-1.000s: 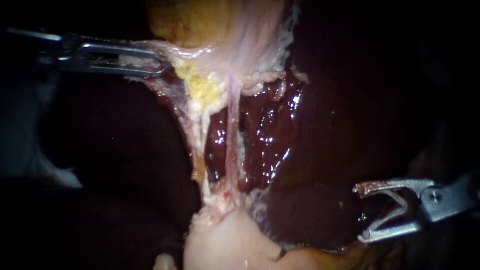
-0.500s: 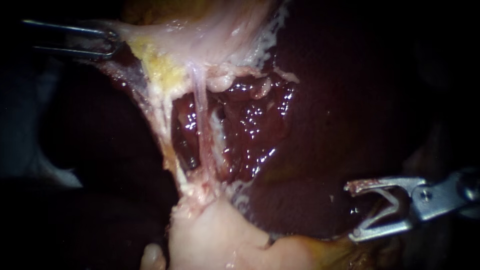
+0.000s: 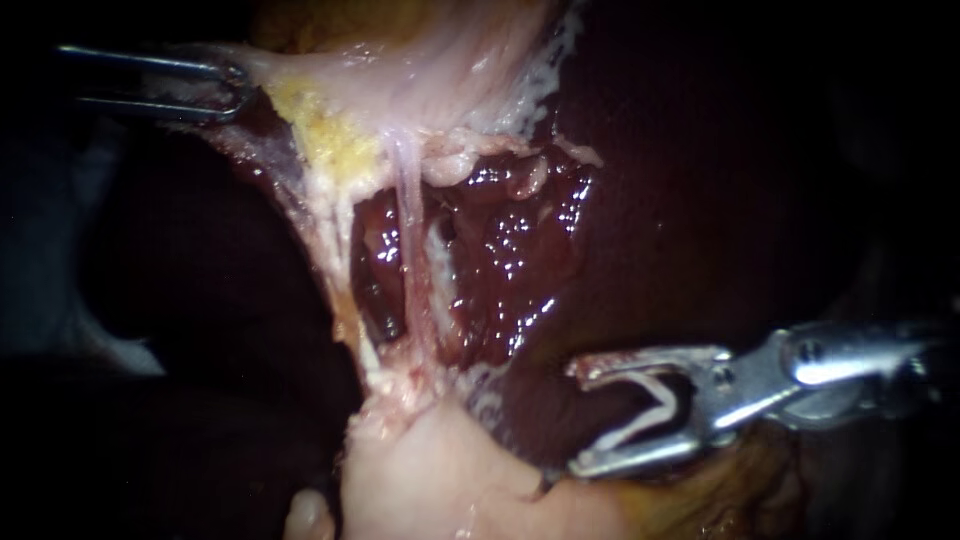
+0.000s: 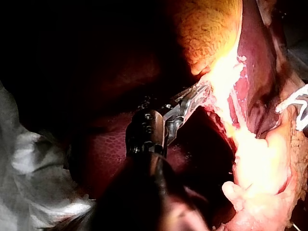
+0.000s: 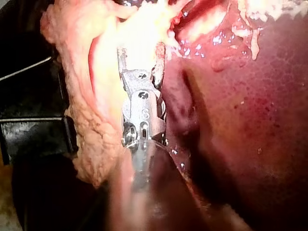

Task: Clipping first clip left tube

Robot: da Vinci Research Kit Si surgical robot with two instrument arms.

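My left instrument (image 3: pixel 228 88) comes in at the upper left, its jaws shut on the pale gallbladder tissue (image 3: pixel 400 80) and holding it taut. Two strands hang below the yellow fat (image 3: pixel 330 140). The left tube (image 3: pixel 335 280) is pale and yellowish; a thin pink tube (image 3: pixel 408 240) runs beside it. My right instrument (image 3: pixel 578 415) lies over the dark liver (image 3: pixel 700 200), right of and lower than the tubes, clear of them. Its jaws stand open with a white clip (image 3: pixel 650 405) seated between them. In the wrist views, the left jaws (image 4: pixel 195 95) grip pale tissue and the right jaws (image 5: pixel 139 52) are spread.
A wet red liver bed (image 3: pixel 500 250) shows behind the tubes. A pale fatty mass (image 3: pixel 430 470) sits under the tubes' lower ends. White gauze (image 4: pixel 33 168) lies beside my left instrument's shaft. My right instrument's clip tip (image 4: pixel 299 107) shows to the right of the stretched tissue.
My right instrument has moved left across the liver toward the tubes, jaws still spread with the clip. My left instrument keeps its hold on the gallbladder tissue.
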